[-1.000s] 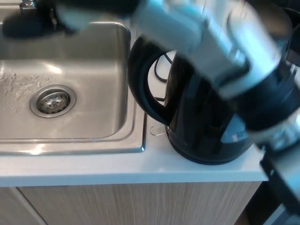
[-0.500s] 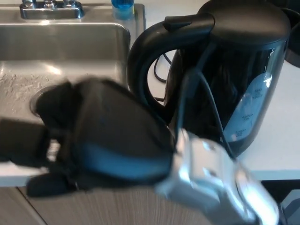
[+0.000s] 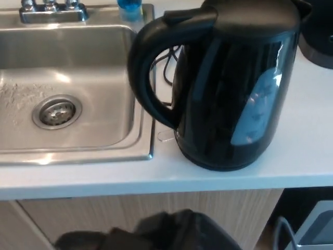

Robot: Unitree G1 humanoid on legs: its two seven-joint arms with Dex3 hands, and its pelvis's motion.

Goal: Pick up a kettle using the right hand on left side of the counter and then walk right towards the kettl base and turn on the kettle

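Black kettle (image 3: 234, 88) standing upright on the white tabletop (image 3: 307, 156), right beside the sink (image 3: 78, 99).
Its handle faces the basin and drain (image 3: 56, 112). A dark blurred hand (image 3: 156, 234) shows below the tabletop edge; I cannot tell whose side or whether its fingers are spread.

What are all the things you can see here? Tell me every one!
Kettle: one, black, standing on the counter right of the sink, handle facing the sink.
Sink: one, silver, on the left.
Drain: one, silver, in the sink's floor.
Tap: one, silver, behind the sink at the top left.
Blue thing: one, at the sink's back edge; cut off, cannot tell what.
Cord: one, black, behind the kettle's handle.
Counter: one, white.
Cabinet: one, light wood, under the counter.
Robot part: black, blurry, bottom edge.
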